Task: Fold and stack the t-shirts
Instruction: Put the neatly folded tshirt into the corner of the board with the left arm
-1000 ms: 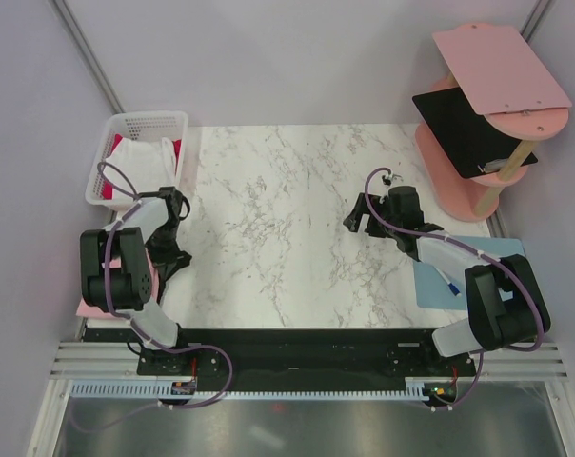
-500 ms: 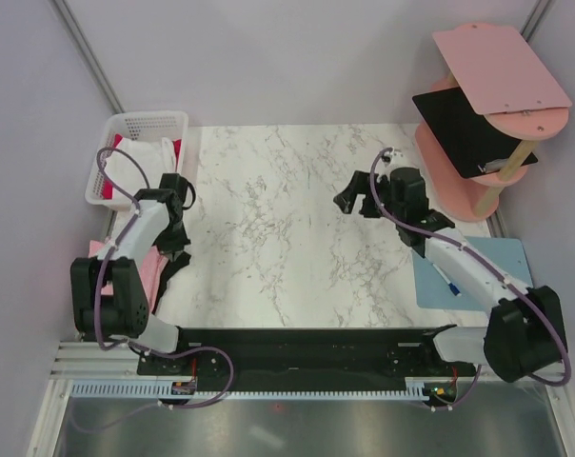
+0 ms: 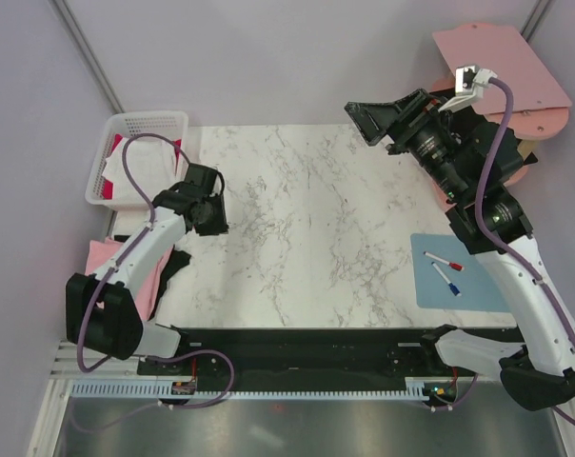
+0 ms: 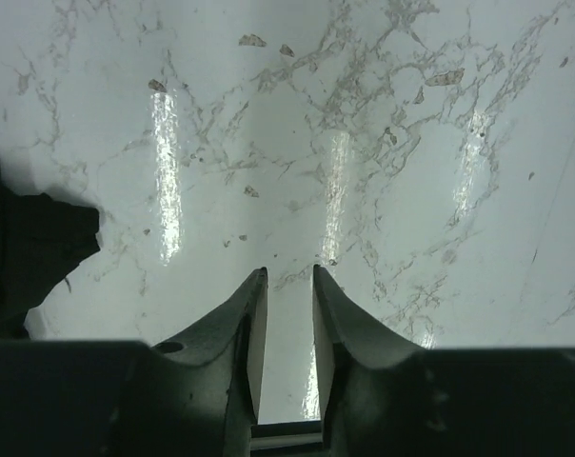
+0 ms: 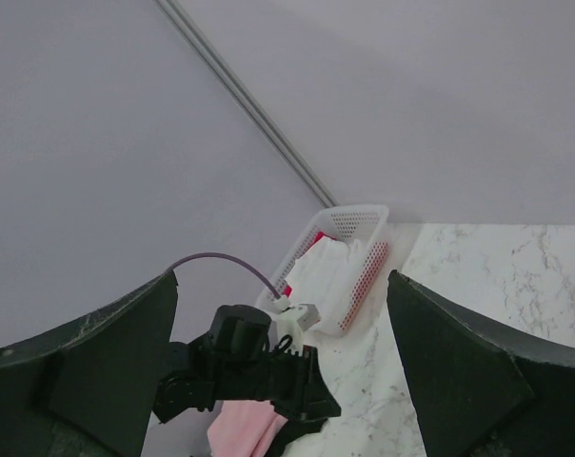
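We're seeing left tool [image 4: 287,273] slightly parted, right tool [image 5: 278,284] gaping, both empty. Black cloth t-shirt [image 3: 171,270], light pink cloth t-shirt [image 3: 107,258] lying heaped at left edge of marble desk [image 3: 307,219]; white cloth t-shirt [image 3: 149,168] waiting in white mesh basket [image 3: 150,116]. Folding seemingly all ahead.

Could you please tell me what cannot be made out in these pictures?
- Pink t-shirt: top view, the left arm covers much of it, so its fold is unclear.
- Black t-shirt: left wrist view, cut off by the left edge.
- Basket: top view, piled cloth hides how many shirts it holds.
- Pink shelf: top view, the right arm hides its lower boards.
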Robot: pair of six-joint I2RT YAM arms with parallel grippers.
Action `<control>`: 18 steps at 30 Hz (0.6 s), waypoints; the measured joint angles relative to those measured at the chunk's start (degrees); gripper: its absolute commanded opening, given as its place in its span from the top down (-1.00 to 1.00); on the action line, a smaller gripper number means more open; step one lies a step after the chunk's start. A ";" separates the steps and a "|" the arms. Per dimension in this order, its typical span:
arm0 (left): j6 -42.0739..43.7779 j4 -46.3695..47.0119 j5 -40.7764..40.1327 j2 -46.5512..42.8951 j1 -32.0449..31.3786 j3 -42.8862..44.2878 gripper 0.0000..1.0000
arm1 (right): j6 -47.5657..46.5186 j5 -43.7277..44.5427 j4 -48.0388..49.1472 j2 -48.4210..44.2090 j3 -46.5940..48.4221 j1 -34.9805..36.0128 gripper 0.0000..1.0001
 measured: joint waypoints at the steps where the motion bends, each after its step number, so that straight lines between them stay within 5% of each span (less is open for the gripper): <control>1: 0.00 0.33 0.02 0.87 -0.39 -0.11 -0.01 | 0.55 0.37 -0.52 0.00 0.42 0.09 -0.96; 5: -0.15 1.57 -0.02 4.02 -1.77 -0.61 -0.26 | 2.29 1.38 -2.86 0.15 2.01 0.22 -0.96; 18: -0.20 3.28 -1.66 9.70 -3.67 -0.48 -0.29 | 4.96 2.97 -1.09 0.81 -0.13 0.22 -0.96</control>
